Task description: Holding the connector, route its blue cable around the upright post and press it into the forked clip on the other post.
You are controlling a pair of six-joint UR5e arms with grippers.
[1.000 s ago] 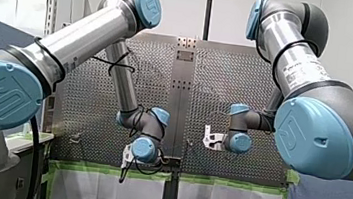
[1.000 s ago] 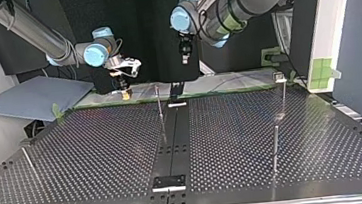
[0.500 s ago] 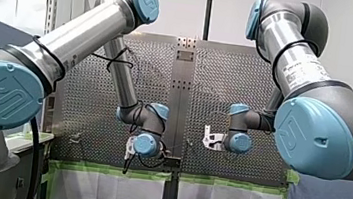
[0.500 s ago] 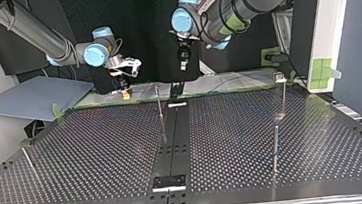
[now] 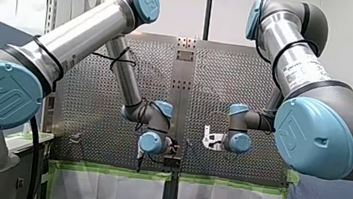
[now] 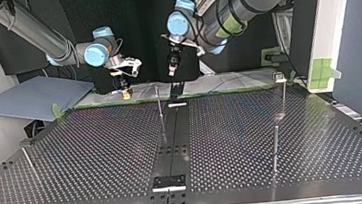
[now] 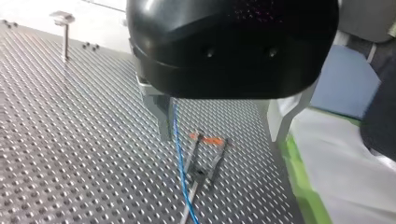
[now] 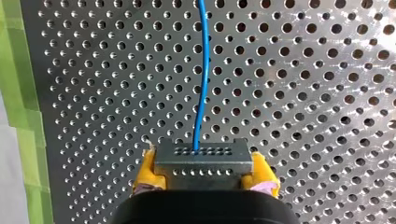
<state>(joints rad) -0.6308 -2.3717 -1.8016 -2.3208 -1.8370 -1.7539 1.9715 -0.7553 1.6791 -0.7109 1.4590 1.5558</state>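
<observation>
Holes cover the big dark metal table [image 6: 98, 155] from end to end. Closest in the top view, a short shiny metal post [image 6: 275, 145] stands up at the view's right, and a thin metal rod [image 6: 28, 161] stands at the view's left. Further back, a tall thin metal post [image 6: 158, 100] stands near the middle. A tall metal post with a flat cap [image 6: 283, 94] stands well apart from it at the view's right. At the far edge, my right gripper [image 6: 125, 88] hangs low over the table, to the view's left of the tall thin metal post. Its yellow pads [image 8: 148, 169] squeeze tight on both ends of the small grey block connector with rows of tiny holes [image 8: 201, 161]. The thin blue cable [image 8: 201, 93] comes out of the connector's top row and runs away over the table, with a strip of green tape [image 8: 21, 93] off to one side. Near the tall thin metal post, a bit to its right in the top view, hangs my left gripper [image 6: 171, 71], black and higher up. Its metal fingers [image 7: 161, 112] are spread wide and grip nothing. The thin blue cable drops down inside that gap, just beside one finger; I cannot tell if it touches. Below it, a forked metal clip with orange ends [image 7: 205, 156] stands on top of its post.
</observation>
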